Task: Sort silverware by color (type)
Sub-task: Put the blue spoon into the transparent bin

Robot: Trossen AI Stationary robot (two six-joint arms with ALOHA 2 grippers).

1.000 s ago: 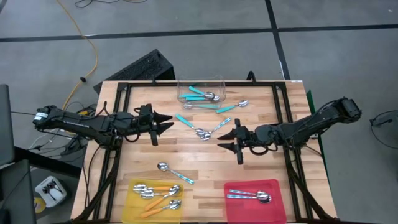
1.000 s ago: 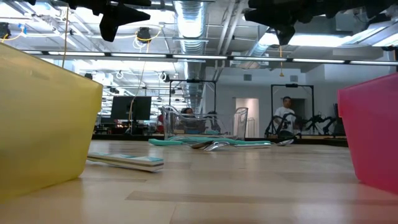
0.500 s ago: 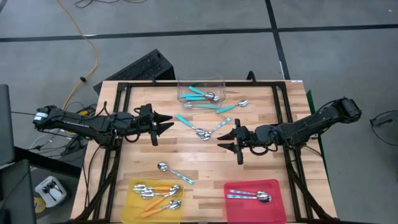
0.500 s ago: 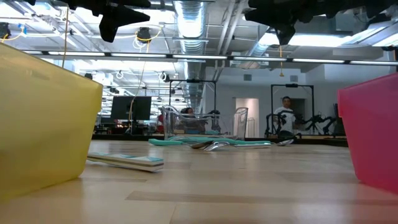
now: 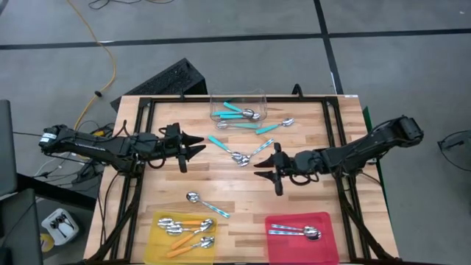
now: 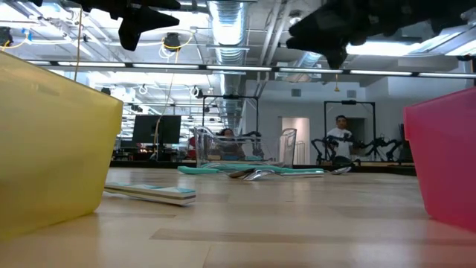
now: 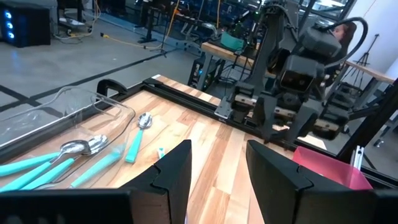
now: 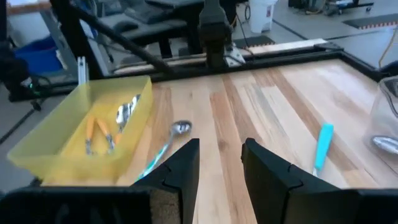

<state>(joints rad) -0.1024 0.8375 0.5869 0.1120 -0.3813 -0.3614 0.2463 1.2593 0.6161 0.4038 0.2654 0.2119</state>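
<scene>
Both grippers hang open above the middle of the table, nothing between their fingers. My left gripper (image 5: 199,145) (image 7: 217,165) points toward the table's right; my right gripper (image 5: 259,166) (image 8: 219,163) points toward its left. Between them lie a teal-handled spoon (image 5: 223,145) and a silver spoon (image 5: 255,152), flat on the wood. Another teal spoon (image 5: 274,126) lies near the clear tub (image 5: 237,107), which holds teal spoons. One more, teal-and-white-handled spoon (image 5: 207,204) lies toward the near edge. Orange spoons lie in the yellow tray (image 5: 156,243), silver ones in the red tray (image 5: 324,246).
A black metal frame (image 5: 221,99) runs along the table's far, left and right sides. The two trays sit at the near edge. Bare wood (image 5: 243,199) shows between the trays and the grippers. In the room behind, a person (image 6: 342,134) stands far off.
My right gripper has moved a little toward the table's left edge and sunk slightly, still open. The spoons and trays lie as before.
</scene>
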